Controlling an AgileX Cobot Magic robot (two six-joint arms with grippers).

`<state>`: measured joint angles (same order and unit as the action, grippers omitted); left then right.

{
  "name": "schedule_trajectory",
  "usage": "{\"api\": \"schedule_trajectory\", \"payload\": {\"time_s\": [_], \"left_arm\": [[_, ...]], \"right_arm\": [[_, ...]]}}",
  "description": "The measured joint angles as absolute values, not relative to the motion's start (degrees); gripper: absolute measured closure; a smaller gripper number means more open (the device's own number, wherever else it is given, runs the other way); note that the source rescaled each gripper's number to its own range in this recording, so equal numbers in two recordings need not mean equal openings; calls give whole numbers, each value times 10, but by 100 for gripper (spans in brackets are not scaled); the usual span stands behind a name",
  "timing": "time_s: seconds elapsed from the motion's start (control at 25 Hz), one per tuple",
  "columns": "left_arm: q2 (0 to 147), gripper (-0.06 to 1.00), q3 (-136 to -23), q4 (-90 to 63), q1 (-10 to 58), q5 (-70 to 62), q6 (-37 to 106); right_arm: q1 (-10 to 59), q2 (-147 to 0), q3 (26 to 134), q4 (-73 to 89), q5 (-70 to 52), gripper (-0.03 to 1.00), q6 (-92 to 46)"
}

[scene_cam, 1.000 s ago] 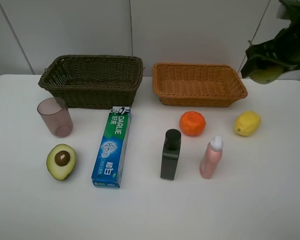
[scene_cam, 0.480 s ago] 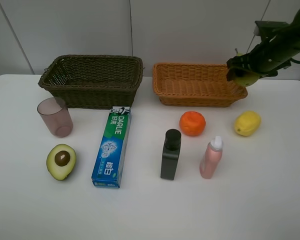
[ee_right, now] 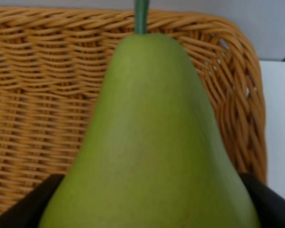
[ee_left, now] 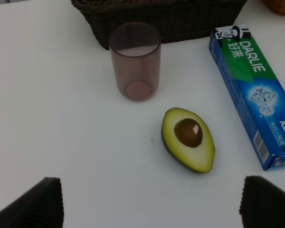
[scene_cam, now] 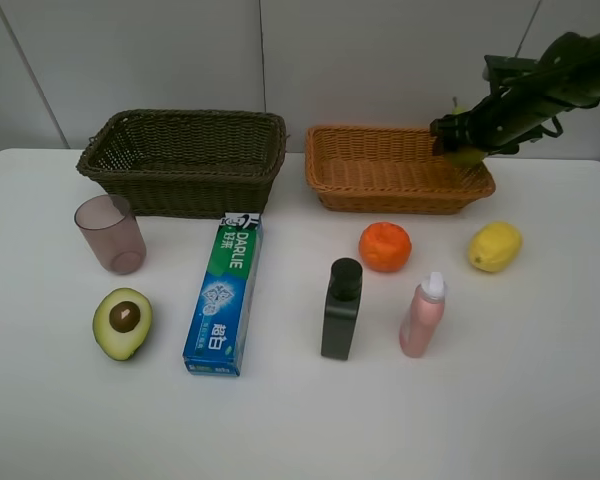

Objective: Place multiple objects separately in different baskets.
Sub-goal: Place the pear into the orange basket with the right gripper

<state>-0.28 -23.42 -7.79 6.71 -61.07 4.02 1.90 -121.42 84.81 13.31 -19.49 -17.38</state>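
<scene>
My right gripper (scene_cam: 462, 138) is shut on the green pear (scene_cam: 470, 154), holding it low over the right end of the light orange-tan basket (scene_cam: 380, 200). In the right wrist view the pear (ee_right: 152, 142) fills the picture, with the basket's weave (ee_right: 38, 104) behind it. On the table lie the lemon (scene_cam: 495, 246), orange (scene_cam: 385, 246), black bottle (scene_cam: 341, 309), pink bottle (scene_cam: 422, 315), toothpaste box (scene_cam: 224, 295), halved avocado (scene_cam: 123, 322) and mauve cup (scene_cam: 110, 233). The dark basket (scene_cam: 180, 190) holds nothing. My left gripper (ee_left: 152, 204) hangs open above the table near the avocado (ee_left: 188, 138).
A white wall rises directly behind both baskets. The white table (scene_cam: 480, 420) has bare room along its front edge. The cup (ee_left: 135, 61) and the toothpaste box (ee_left: 256, 95) flank the avocado in the left wrist view.
My right arm has carried the pear down and to the left, from the upper right corner to just above the orange-tan basket's right end. Everything on the table has stayed put.
</scene>
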Motion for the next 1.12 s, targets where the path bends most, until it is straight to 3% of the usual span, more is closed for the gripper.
{"api": "schedule_trajectory", "payload": {"time_s": [0.32,1.04,1.12], "left_arm": [[-3,-4,-234,-78,67,-611,40],[-3,-4,-234,-78,67,-611,40],[-3,-4,-234,-78,67,-611,40]], "right_arm": [[65,-1244,849,139,-129,39,-174],[66,-1244,850,138,-117,39,-174],[66,-1244,850,135,-117,34,-174]]}}
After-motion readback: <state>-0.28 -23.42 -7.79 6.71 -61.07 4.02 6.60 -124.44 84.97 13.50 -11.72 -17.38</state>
